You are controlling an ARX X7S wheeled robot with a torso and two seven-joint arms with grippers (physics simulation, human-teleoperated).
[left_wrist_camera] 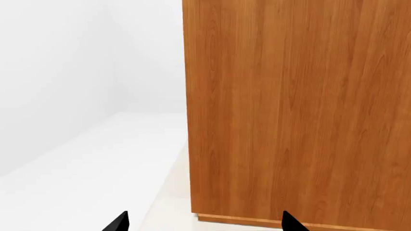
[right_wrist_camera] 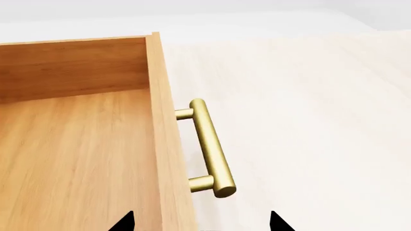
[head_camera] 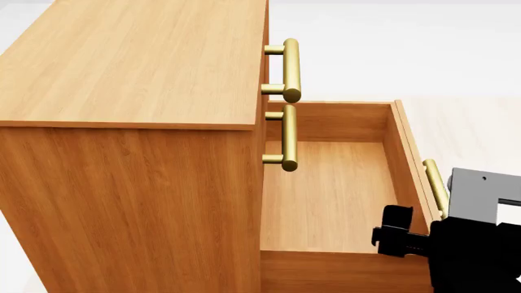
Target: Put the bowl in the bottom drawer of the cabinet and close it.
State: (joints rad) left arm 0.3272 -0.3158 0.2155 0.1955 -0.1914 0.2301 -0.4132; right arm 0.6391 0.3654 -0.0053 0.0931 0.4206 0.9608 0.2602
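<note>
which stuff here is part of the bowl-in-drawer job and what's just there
Part of the job:
- cabinet
- bottom drawer, pulled open, nothing inside it
- its handle
- right hand, open, hovering at the drawer front
- the bowl is not in view

Just there:
- two upper handles
- floor

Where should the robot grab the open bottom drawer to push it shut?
Probably the brass bar handle on the bottom drawer. It stands off the drawer's front on two posts, so the right gripper, right by it, could come from the front with its jaws either side of the bar's middle.
</note>
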